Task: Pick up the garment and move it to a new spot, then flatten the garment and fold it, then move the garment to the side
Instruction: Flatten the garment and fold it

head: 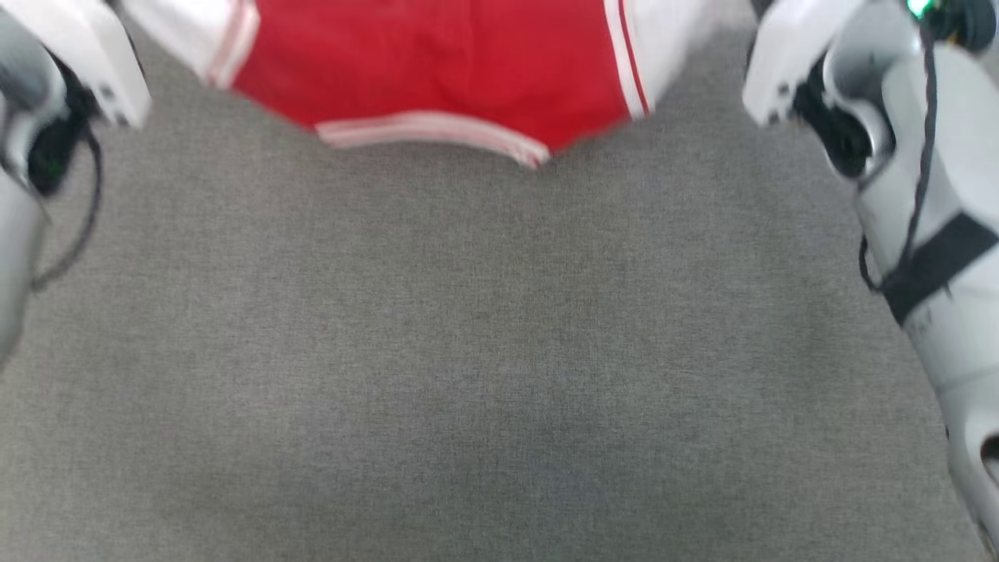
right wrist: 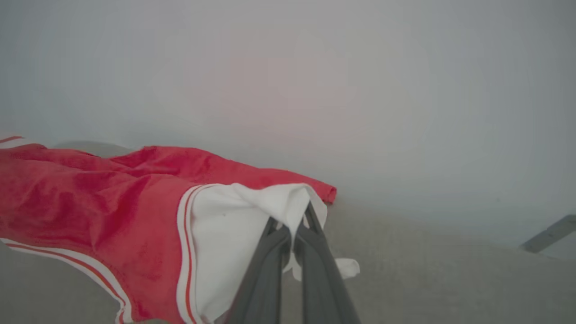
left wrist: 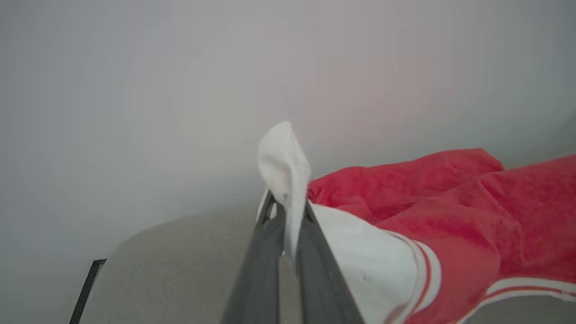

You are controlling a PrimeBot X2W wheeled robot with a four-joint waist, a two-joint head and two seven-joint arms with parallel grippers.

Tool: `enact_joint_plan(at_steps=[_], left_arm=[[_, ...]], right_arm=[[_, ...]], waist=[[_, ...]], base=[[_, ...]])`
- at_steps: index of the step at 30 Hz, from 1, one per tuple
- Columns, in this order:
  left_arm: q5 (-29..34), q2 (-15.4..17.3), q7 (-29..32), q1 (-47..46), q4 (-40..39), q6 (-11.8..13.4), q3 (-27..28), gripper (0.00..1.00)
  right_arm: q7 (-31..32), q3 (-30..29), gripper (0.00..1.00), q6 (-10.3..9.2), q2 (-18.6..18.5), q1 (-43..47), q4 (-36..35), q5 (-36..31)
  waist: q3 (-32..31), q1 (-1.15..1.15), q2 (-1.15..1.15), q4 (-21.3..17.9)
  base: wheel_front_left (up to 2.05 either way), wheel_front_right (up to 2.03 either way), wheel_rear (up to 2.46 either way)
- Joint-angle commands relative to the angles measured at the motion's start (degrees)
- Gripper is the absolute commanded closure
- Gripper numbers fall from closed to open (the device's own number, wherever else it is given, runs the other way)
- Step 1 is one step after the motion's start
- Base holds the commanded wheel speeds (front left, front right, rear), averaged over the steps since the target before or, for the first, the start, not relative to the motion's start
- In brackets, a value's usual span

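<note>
Left pincer (left wrist: 288, 206) clamped shut on one white sleeve, right pincer (right wrist: 292, 221) clamped on the other, red shirt (head: 437, 62) stretched between them over the grey surface (head: 499, 351), striped hem nearest robot.

Far end of the garment (head: 437, 70) cut off, edges seemingly blurred

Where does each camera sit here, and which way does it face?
Head view: from the head, facing down at the grey woven surface; soft red fabric shirt with white sleeves along the top edge; pale left arm and right arm at the sides.
Left wrist view: along the left gripper, shut on a white sleeve, toward a pale wall.
Right wrist view: along the right gripper, shut on the other sleeve, toward a similar wall.
Shared: both wrist views show the shirt's red body.
</note>
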Motion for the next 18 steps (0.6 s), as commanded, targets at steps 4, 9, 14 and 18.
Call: enact_joint_plan(at_steps=[4, 9, 14, 18], left_arm=[[-3.37, 3.29, 5.93, 6.79, -4.92, -0.14, -2.98, 1.00], [-6.94, 7.86, 10.87, 14.82, -12.63, 0.30, -3.68, 1.00], [-11.33, 12.77, 15.02, 23.98, -23.99, 4.12, -3.19, 1.00], [-14.55, 17.11, 17.69, 32.13, -35.45, 9.44, -2.98, 1.00]], right_arm=[[6.09, 1.71, 1.00, -0.01, -2.70, 6.26, -5.10, 5.04], [13.45, 2.01, 1.00, -0.01, -6.27, 14.72, -13.06, 9.85], [20.61, -0.08, 1.00, -0.01, -9.45, 23.90, -21.86, 12.83], [26.67, -2.18, 1.00, -0.01, -11.38, 31.48, -29.06, 13.58]], waist=[[-2.47, 0.00, 0.00, 0.04], [-4.86, 0.00, 0.00, 0.19], [-7.09, 0.00, 0.00, 0.68], [-8.52, 0.00, 0.00, 0.92]], base=[[0.00, 0.00, 0.00], [0.00, 0.00, 0.00], [0.00, 0.00, 0.00], [0.00, 0.00, 0.00]])
